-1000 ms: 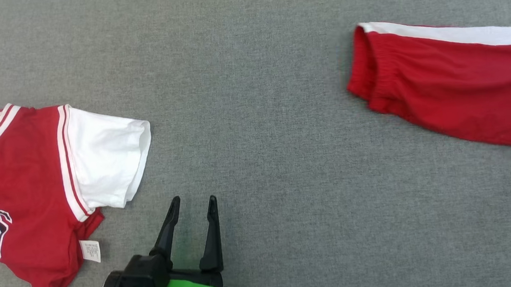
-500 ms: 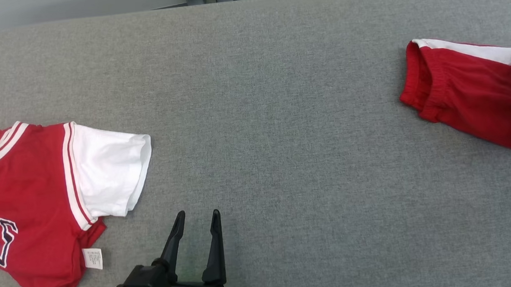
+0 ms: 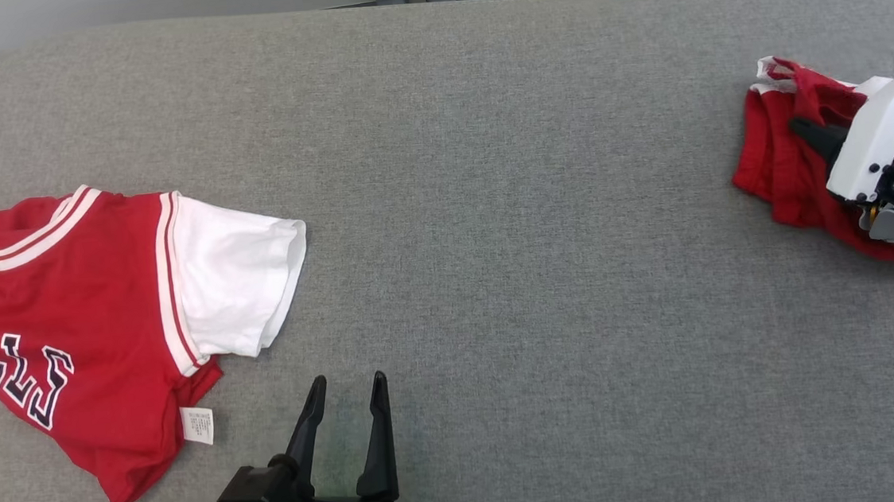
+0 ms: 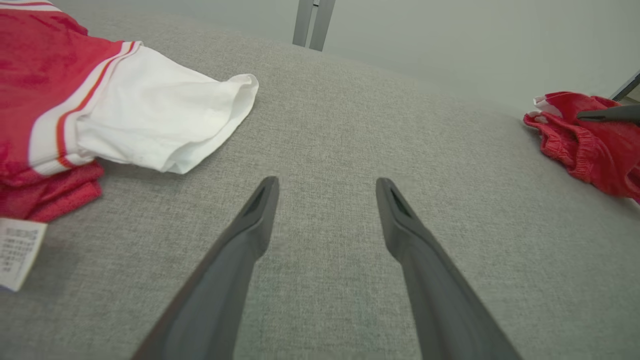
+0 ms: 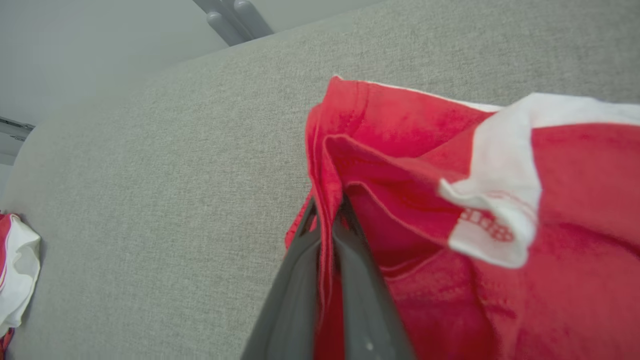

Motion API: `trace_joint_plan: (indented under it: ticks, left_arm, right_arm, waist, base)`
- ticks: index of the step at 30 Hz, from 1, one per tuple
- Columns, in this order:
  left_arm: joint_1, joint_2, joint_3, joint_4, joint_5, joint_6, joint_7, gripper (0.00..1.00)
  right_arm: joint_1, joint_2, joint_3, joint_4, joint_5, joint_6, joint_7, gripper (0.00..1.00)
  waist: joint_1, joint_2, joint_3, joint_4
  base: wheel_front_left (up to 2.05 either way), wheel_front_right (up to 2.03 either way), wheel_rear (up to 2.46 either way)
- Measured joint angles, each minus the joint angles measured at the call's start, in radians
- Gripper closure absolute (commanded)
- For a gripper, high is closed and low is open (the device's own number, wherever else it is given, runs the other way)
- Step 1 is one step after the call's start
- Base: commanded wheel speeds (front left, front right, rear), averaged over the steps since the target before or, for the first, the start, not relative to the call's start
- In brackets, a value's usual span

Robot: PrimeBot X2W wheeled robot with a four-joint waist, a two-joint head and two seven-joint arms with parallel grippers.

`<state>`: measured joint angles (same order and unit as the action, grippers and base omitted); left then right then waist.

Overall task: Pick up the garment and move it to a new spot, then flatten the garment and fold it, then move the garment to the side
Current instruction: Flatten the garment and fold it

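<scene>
The grey cloth-covered desk (image 3: 491,200) carries everything. A big red and white shirt (image 3: 61,313) lies flat by the desk's left edge. The red shorts (image 3: 786,152) are by the right edge, near the far right corner.

The right fingers (image 5: 300,270) are pressed together on a fold of the red shorts, pinching the cloth between them. The shorts bunch up around the tips. The robot's white arm (image 3: 880,129) covers part of them.

The left fingers (image 3: 305,426) are spread wide and hold nothing. They are by the near edge, just beside the shirt and well apart from the shorts.

A small white tag (image 3: 197,425) sticks out from the shirt.

A moment ago the shorts lay flat and smooth. Now they are scrunched up. The left fingers are spread just as before.
</scene>
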<state>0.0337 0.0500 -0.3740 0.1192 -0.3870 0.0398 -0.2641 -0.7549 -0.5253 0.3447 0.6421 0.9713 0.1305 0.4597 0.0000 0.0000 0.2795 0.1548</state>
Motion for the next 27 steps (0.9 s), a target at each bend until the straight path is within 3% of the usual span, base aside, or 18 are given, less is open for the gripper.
trace_joint_plan:
  ticks: [3,5,7,9,13,18,27]
  left_arm:
    - [0.003,0.0,-0.014,0.003,-0.007,0.0,0.0,0.0]
    - [0.002,0.0,-0.02,0.005,-0.008,0.002,0.0,0.0]
    - [0.001,0.0,-0.021,0.006,-0.009,0.005,0.0,0.0]
    - [0.0,0.0,-0.018,0.008,-0.01,0.005,0.0,0.0]
    - [0.001,0.0,-0.005,0.013,-0.01,0.004,0.0,0.0]
    - [0.005,0.0,0.006,0.018,-0.009,0.002,0.0,0.0]
    - [0.022,0.0,0.012,0.025,-0.01,-0.004,0.0,0.0]
  right_arm:
    - [0.011,0.009,0.0,-0.025,-0.021,0.0,0.02,0.98]
    - [0.028,0.012,0.007,-0.055,-0.03,0.0,0.037,0.55]
    - [0.046,0.014,0.018,-0.091,-0.038,0.0,0.06,0.43]
    - [0.062,0.006,0.023,-0.119,-0.055,0.0,0.068,0.0]
    - [0.097,-0.011,0.013,-0.185,-0.086,0.0,0.049,0.0]
    - [0.136,-0.006,-0.02,-0.285,-0.143,0.0,-0.079,0.0]
    - [0.248,0.021,0.08,-0.387,-0.182,0.0,-0.211,0.0]
  waist:
    - [0.0,0.0,0.002,0.004]
    - [0.0,0.0,0.0,0.004]
    - [0.0,0.0,-0.001,0.0]
    - [0.0,0.0,-0.001,-0.004]
    - [0.0,0.0,-0.003,-0.014]
    - [0.0,0.0,-0.014,-0.03]
    - [0.0,0.0,-0.056,-0.058]
  base:
    - [0.0,0.0,0.0]
    - [0.0,0.0,0.0]
    - [0.0,0.0,0.0]
    - [0.0,0.0,0.0]
    - [0.0,0.0,0.0]
    - [0.0,0.0,0.0]
    - [0.0,0.0,0.0]
